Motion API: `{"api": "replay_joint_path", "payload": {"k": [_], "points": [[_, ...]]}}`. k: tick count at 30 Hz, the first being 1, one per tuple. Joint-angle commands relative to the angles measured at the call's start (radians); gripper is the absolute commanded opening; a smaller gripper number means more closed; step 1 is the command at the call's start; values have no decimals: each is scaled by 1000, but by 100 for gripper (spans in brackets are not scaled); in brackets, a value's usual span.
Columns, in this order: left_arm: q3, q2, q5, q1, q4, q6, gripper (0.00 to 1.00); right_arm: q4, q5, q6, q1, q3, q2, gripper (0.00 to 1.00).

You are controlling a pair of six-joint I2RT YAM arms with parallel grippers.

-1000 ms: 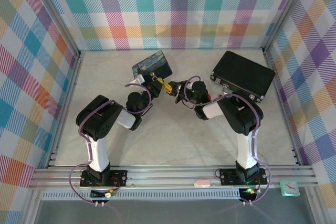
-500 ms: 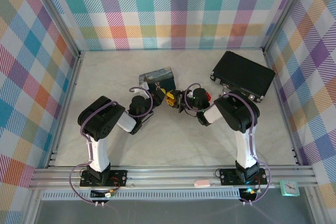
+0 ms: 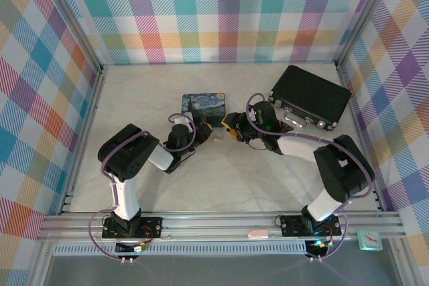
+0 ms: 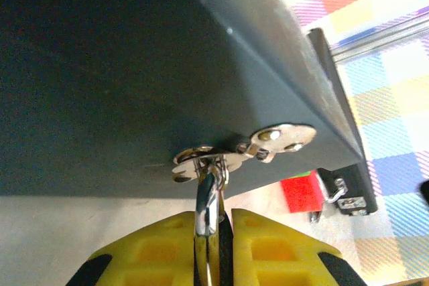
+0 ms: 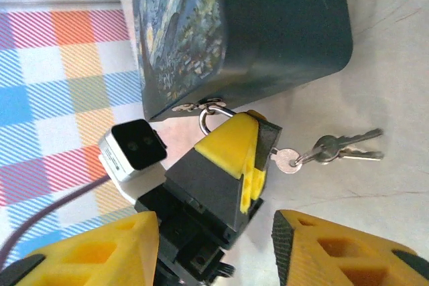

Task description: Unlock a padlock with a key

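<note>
Pale table (image 3: 221, 185), plaid walls. You've got the padlock (image 5: 203, 121) hooked through the hasp of the painted tin (image 5: 181, 38) near table centre. The left gripper (image 4: 216, 232) is clamped on it, so the body is buried and only the shackle shows. On the far side of those fingers the key (image 5: 288, 159) pokes out – looks seated, can't confirm – with spare keys (image 5: 352, 150) trailing. The right gripper (image 5: 214, 229) has jaws apart, nothing held, near the key. My read: small, stiff, slick metal – pinch the flat key head square, twist gently, or it'll slip
</note>
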Motion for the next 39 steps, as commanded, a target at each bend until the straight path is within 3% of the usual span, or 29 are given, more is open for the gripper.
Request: {"api": "replay_joint_path", "payload": {"k": [1, 3, 6, 13, 15, 19, 25, 31, 39], "points": [[0, -58, 18, -15, -91, 5, 0, -288, 75, -234, -1, 49, -43, 50], [5, -63, 15, -19, -143, -6, 3, -343, 102, -299, 3, 73, -59, 51], [-1, -64, 12, -20, -179, -23, 15, -408, 137, -388, 16, 108, -73, 53], [-51, -142, 7, -4, -207, -75, 62, -514, 266, -600, 109, 191, -75, 56], [-80, -189, 6, 13, -227, -89, 70, -531, 310, -651, 142, 214, -66, 57], [-128, -312, 14, 66, -320, -94, 74, -563, 359, -754, 200, 273, -17, 57], [-130, -530, 2, 175, -600, -38, 80, -673, 401, -931, 291, 433, 141, 56], [-40, -651, -11, 271, -875, 78, 86, -781, 487, -971, 334, 594, 302, 56], [-16, -633, 41, 368, -854, 78, 87, -887, 679, -1058, 379, 746, 473, 58]]}}
